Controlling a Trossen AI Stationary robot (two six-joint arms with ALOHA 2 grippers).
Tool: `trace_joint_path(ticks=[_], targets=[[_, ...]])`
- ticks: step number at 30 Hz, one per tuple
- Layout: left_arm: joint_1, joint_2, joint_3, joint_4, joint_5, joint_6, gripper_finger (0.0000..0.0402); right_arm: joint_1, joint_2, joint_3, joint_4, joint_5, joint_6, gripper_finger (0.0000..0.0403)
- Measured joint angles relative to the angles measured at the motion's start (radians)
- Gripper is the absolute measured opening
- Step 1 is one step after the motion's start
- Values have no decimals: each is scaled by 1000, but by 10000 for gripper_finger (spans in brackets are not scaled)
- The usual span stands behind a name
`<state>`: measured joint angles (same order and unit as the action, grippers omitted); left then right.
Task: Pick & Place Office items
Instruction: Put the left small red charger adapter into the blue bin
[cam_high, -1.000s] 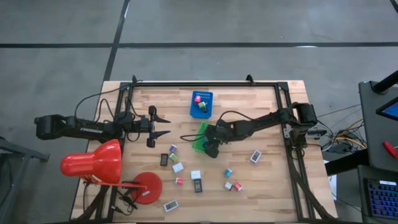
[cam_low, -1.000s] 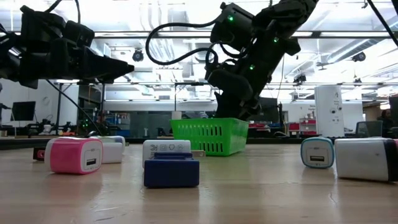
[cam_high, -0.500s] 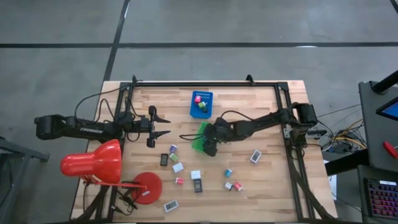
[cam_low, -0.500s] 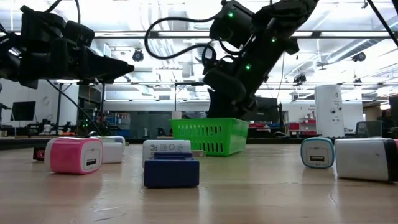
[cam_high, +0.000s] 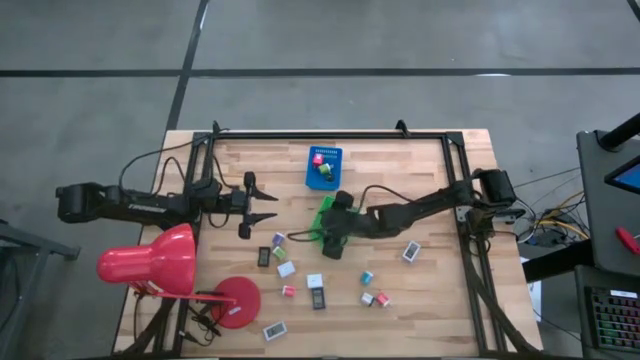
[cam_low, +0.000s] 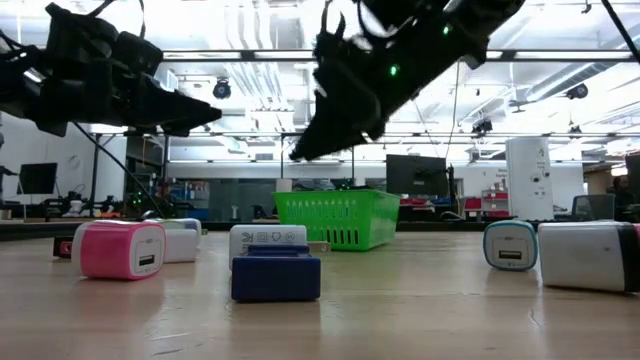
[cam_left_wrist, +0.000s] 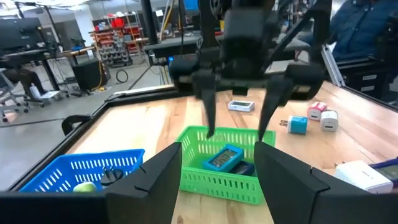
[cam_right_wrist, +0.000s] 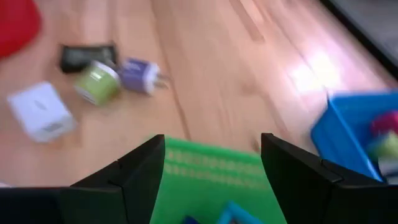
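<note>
Right gripper (cam_left_wrist: 241, 118) hangs open above the green tray (cam_high: 327, 222), mid-frame. A teal item (cam_left_wrist: 224, 157) lies inside, directly below. Left gripper (cam_high: 262, 206) waits open, left of it.

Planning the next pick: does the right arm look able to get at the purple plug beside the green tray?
Probably yes: the right tool hangs open above the green tray, and the purple plug lies uncovered on bare wood nearby.

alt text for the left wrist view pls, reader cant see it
The right end effector hangs open over a green tray holding a teal item. A blue tray sits beside it on the wooden table, with small chargers scattered beyond.
</note>
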<state>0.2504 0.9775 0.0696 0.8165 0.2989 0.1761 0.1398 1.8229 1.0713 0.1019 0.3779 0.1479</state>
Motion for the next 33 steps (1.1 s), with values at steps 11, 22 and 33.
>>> trace_joint_path(ticks=[11, 22, 33], targets=[[-5, 1, 2, -7, 2, 15, 204, 99, -21, -102, 282, -8, -170, 258], [-5, 1, 1, -6, 7, 15, 204, 137, -21, -311, 891, -17, -298, 258], [-5, 1, 1, -3, 8, 15, 204, 137, -21, -377, 986, -19, -290, 258]])
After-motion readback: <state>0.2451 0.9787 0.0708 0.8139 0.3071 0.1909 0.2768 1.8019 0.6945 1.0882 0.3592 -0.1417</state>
